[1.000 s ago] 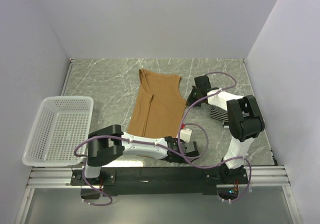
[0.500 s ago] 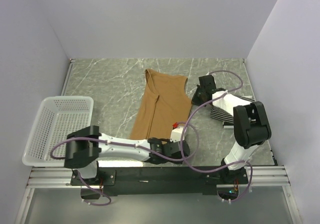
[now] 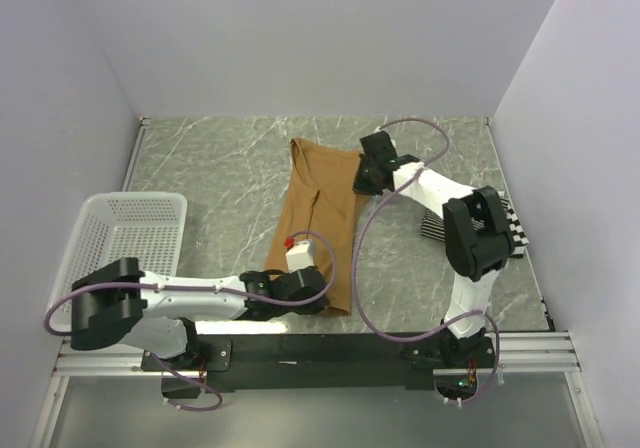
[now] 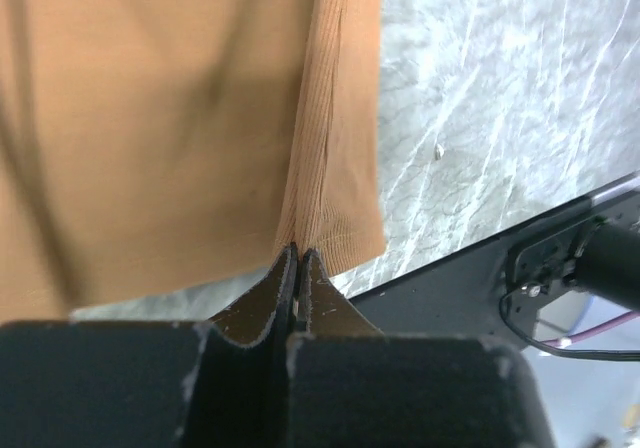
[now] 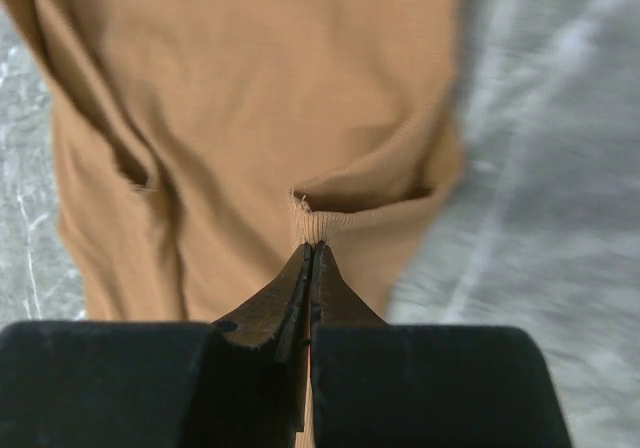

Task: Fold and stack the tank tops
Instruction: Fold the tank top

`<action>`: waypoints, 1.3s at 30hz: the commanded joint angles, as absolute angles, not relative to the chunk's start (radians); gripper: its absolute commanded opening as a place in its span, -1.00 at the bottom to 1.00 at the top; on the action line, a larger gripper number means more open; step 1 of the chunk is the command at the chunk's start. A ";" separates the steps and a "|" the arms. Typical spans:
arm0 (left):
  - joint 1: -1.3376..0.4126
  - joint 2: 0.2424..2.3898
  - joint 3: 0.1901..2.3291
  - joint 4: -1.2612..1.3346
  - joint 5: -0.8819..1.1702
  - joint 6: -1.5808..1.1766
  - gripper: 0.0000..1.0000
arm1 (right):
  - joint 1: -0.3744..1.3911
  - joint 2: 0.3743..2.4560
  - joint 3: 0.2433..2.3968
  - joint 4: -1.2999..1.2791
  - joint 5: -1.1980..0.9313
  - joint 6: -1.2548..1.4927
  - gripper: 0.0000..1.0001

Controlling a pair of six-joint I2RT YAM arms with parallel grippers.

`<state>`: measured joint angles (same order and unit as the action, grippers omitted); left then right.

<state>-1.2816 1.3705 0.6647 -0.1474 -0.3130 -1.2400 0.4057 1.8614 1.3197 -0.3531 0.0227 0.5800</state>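
We see our left gripper pinched fully closed on the hem of the tan-brown tank top. Our right gripper is clamped tight on a strap edge, and the cloth spreads out beyond both.

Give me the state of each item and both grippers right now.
Tan top: on the table, rumpled, gripped at its near hem and far end.
Left gripper: shut on the tan top's hem.
Right gripper: shut on the tan top's upper edge.
Striped top: lying at the right, partly hidden by the right arm.
Basket: upright, empty.
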 commanded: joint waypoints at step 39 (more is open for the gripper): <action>-1.143 1.164 0.563 -0.402 -0.270 -1.373 -0.66 | 0.586 2.190 1.798 -0.486 0.094 0.561 -0.67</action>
<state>-1.1446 1.1748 0.5091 -0.3687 -0.2844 -1.4006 0.5865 2.1601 1.7298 -0.4992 0.0822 0.5892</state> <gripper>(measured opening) 0.141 0.138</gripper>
